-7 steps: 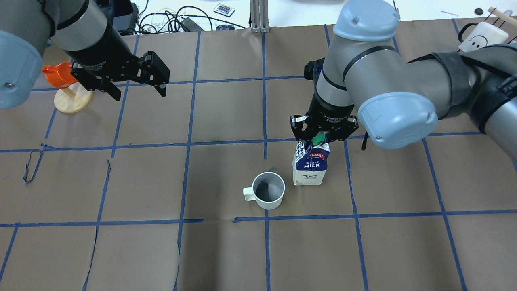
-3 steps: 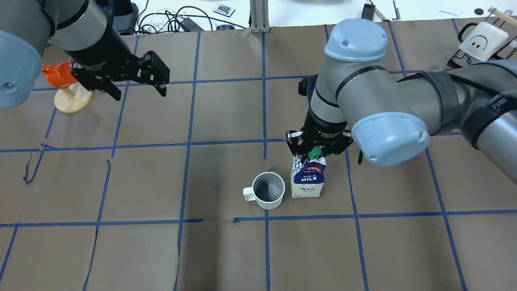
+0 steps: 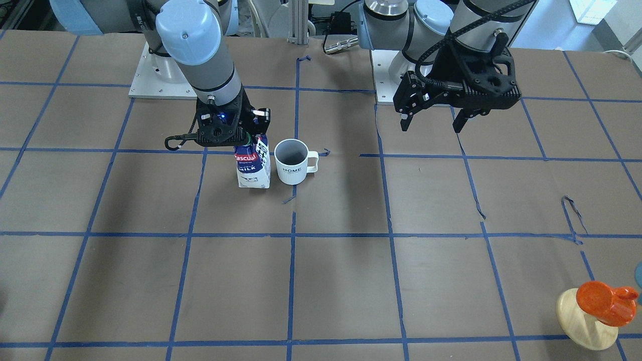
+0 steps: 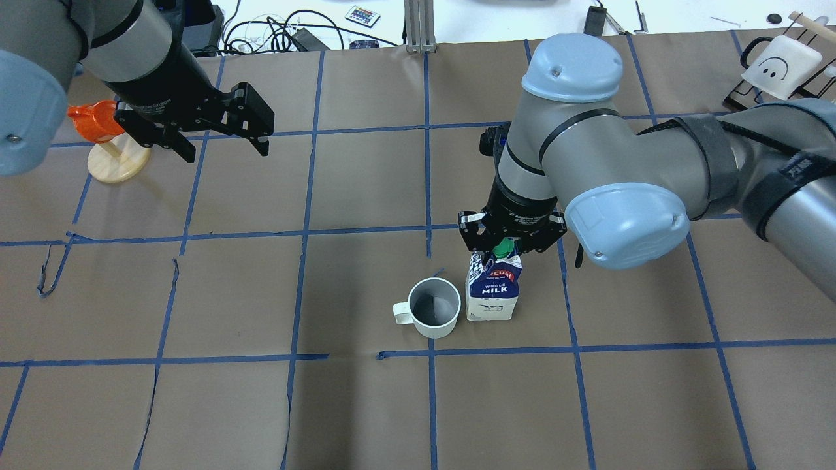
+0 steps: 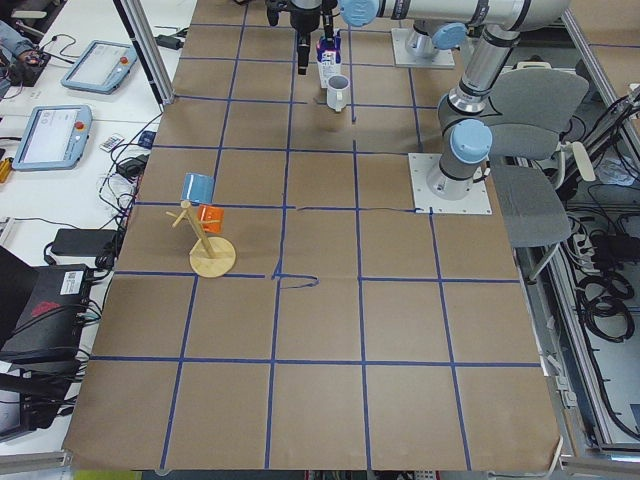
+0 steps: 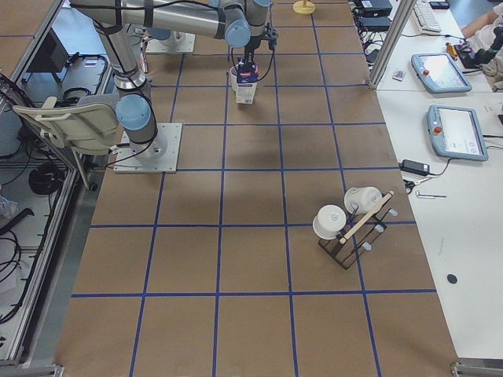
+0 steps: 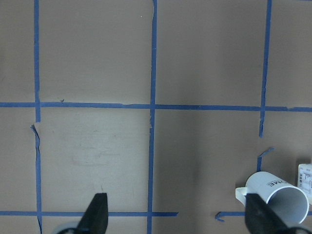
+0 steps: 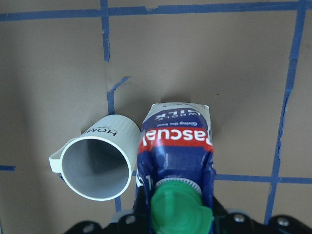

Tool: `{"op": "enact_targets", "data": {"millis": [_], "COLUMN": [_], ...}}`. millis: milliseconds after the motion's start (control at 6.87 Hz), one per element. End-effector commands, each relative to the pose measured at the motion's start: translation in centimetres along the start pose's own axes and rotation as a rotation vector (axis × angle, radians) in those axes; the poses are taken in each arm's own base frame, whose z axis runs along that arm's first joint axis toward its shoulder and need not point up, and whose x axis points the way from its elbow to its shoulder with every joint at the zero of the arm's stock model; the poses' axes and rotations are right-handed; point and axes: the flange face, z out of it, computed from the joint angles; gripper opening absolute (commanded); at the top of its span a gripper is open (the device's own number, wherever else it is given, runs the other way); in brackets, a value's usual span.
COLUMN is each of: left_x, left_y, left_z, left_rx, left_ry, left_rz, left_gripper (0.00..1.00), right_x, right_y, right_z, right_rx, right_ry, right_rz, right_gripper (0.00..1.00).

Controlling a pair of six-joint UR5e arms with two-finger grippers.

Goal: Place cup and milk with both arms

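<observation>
The white cup [image 4: 434, 308] stands upright on the brown table, its handle toward the robot's left; it also shows in the front view [image 3: 292, 161] and the left wrist view [image 7: 278, 195]. The blue and white milk carton [image 4: 493, 294] stands upright right beside it, on the robot's right, almost touching; it also shows in the front view [image 3: 253, 169] and the right wrist view [image 8: 175, 141]. My right gripper [image 4: 506, 247] is shut on the carton's gable top by the green cap. My left gripper [image 4: 226, 153] is open and empty, held high over the far left of the table.
An orange cup-like thing on a round wooden base [image 4: 98, 124] stands well beyond my left gripper. A rack with white mugs [image 4: 777, 59] sits at the far right corner. Blue tape lines cross the brown paper [image 4: 366, 418].
My right gripper has carried the milk carton a little toward the table's near side, still close beside the cup. The left arm has not moved.
</observation>
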Motion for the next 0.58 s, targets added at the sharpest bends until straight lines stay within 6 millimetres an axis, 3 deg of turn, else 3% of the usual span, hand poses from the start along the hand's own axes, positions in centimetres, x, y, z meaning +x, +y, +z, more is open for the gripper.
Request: {"op": "enact_targets", "data": {"millis": [0, 437], "left_x": [0.0, -0.01], "left_y": [0.03, -0.01], "left_z": [-0.03, 0.11], "left_rx": [0.0, -0.002], "left_ry": [0.0, 0.0], "left_rz": [0.0, 0.0], "left_gripper": [1.0, 1.0], "right_x": [0.15, 0.2], "right_y": [0.36, 0.37], "right_z": [1.15, 1.38], "right_rx": [-0.014, 0.0], "right_ry": [0.001, -0.001], "right_rz": [0.012, 0.036], "right_gripper": [0.02, 0.05]}}
